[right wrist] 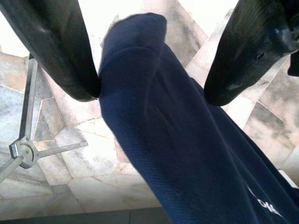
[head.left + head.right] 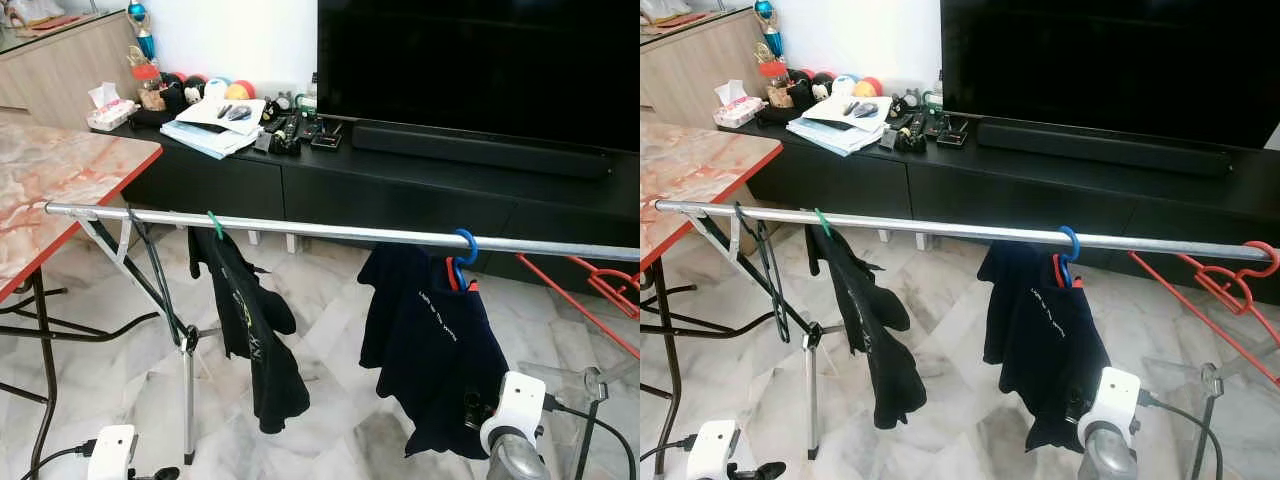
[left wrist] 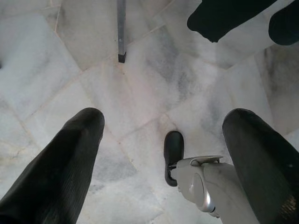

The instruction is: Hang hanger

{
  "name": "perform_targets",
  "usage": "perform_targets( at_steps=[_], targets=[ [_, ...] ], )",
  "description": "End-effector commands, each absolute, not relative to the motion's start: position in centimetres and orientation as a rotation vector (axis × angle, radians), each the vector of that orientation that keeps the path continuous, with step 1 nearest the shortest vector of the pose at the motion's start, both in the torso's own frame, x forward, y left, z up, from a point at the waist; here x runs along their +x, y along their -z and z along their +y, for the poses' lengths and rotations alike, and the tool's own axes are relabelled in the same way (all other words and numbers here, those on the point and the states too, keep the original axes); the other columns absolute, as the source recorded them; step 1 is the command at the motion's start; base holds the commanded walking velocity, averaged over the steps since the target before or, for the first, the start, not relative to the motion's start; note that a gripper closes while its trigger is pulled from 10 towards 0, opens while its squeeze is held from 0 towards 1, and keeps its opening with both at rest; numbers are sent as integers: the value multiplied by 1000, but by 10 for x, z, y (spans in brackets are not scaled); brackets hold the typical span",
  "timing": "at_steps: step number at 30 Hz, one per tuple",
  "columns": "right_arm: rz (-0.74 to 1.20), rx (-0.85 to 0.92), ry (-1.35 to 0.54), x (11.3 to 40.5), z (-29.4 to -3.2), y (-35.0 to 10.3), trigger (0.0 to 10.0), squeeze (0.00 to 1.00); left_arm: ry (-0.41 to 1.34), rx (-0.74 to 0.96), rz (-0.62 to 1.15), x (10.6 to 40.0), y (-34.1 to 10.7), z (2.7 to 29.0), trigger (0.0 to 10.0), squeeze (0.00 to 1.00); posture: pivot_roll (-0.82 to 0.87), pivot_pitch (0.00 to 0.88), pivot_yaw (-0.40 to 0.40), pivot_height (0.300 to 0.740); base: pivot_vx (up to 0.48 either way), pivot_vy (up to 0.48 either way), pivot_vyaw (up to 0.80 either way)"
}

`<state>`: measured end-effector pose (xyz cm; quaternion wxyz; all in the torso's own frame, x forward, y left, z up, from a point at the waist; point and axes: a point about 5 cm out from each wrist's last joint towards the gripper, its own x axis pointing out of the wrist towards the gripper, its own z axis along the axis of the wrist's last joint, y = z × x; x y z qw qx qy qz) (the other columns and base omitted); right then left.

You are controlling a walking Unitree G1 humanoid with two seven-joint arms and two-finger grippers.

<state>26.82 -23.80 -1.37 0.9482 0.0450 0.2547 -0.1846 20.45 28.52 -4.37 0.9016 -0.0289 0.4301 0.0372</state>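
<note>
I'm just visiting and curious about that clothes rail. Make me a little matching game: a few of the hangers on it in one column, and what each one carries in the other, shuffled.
Column one:
1. green hanger
2. blue hanger
3. red hanger
4. black hanger

Column two:
A. a navy shirt with small white lettering
B. nothing, at the rail's right end
C. a black garment
D. nothing, near the rail's left end

All hang on the metal rail.

Pairs: 1-C, 2-A, 3-B, 4-D
</note>
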Motion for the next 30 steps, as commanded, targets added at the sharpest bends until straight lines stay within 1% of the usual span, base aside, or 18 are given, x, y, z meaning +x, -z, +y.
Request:
perform_targets(
  at_steps=[1,2,3,4,5,7,9,10,30],
  targets=[
    [548,89,382,267,-238,16,6510,0,-94,-54,897,199,44,293,10000,0,121,78,56,740,0,0,0],
    [548,90,384,268,-238,15,1412,0,-95,-53,896,199,43,293,10000,0,124,78,57,740,0,0,0],
    [550,90,386,268,-238,15,0,0,-97,-51,896,199,43,294,10000,0,125,79,60,740,0,0,0],
    [551,92,388,268,-238,15,431,0,-98,-50,896,199,43,294,10000,0,125,78,60,740,0,0,0],
    [552,93,388,268,-238,15,431,0,-98,-50,896,199,43,295,10000,0,125,78,60,740,0,0,0],
    [558,95,390,268,-238,16,1882,0,-98,-47,896,199,43,295,10000,0,128,79,64,740,0,0,0],
    [560,96,391,267,-238,16,1882,0,-98,-46,897,199,42,295,10000,0,128,79,64,740,0,0,0],
    [566,104,393,266,-238,17,0,0,-98,-44,897,199,42,296,10000,0,130,80,68,740,0,0,0],
    [574,128,406,262,-241,20,0,0,-88,-34,896,199,41,297,10000,0,127,79,70,740,0,0,0]
  ],
)
